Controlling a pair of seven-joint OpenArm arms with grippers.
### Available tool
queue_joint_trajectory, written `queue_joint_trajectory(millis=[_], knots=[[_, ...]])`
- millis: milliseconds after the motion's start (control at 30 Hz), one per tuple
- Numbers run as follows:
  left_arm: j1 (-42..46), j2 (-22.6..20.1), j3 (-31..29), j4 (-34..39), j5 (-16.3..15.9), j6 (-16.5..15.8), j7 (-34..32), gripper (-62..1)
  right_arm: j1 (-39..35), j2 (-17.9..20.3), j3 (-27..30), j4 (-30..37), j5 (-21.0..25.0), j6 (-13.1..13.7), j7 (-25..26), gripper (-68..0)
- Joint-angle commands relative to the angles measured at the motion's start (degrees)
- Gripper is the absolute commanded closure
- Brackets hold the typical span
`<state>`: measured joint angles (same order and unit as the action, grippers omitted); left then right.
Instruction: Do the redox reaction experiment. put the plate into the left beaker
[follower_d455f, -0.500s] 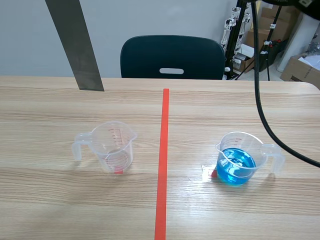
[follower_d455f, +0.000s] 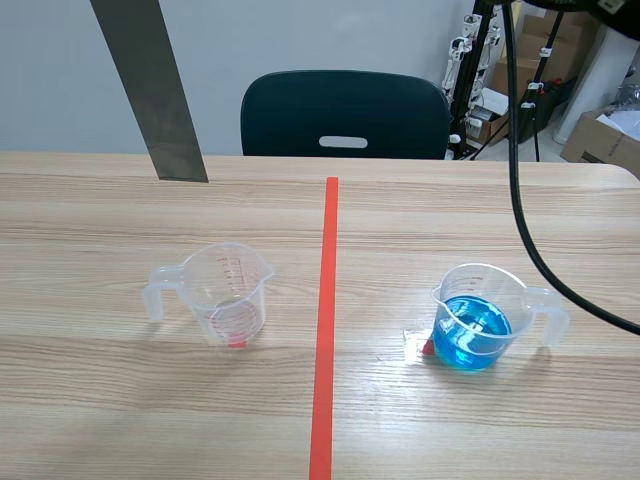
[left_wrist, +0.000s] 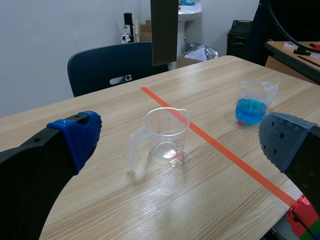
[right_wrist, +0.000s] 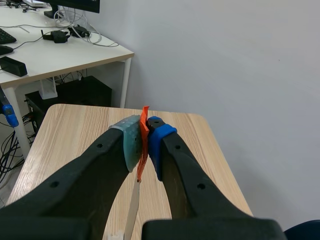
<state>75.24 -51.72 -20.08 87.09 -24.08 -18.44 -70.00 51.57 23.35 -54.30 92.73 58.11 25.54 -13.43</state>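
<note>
A long grey metal plate (follower_d455f: 150, 90) hangs down from above the far left part of the table; behind the empty beaker it shows as a dark strip (left_wrist: 165, 30). My right gripper (right_wrist: 144, 135) is shut on the plate's upper end, the plate (right_wrist: 134, 200) being edge-on between the pads. The empty clear left beaker (follower_d455f: 228, 292) stands left of the tape line, nearer than the plate's lower end. My left gripper (left_wrist: 182, 140) is open, well above the table, with that beaker (left_wrist: 166, 132) ahead of its fingers. The right beaker (follower_d455f: 477, 318) holds blue liquid.
A red tape line (follower_d455f: 325, 320) runs down the table's middle. A dark chair (follower_d455f: 345, 115) stands at the far edge. A black cable (follower_d455f: 520, 200) hangs over the right side. A small clear scrap (follower_d455f: 415, 345) lies beside the blue beaker.
</note>
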Motion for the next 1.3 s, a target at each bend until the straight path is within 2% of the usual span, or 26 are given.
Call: queue_joint_trajectory(millis=[0, 1267], knots=[[-0.2, 0.4, 0.0, 0.6, -0.3, -0.1, -0.9, -62.3, 1.4, 0.0, 0.7, 0.7, 0.7, -0.2, 0.9, -0.2], [-0.2, 0.4, 0.0, 0.6, -0.3, -0.1, -0.9, -62.3, 0.8, 0.0, 0.7, 0.7, -0.4, -0.2, 2.3, -0.2]])
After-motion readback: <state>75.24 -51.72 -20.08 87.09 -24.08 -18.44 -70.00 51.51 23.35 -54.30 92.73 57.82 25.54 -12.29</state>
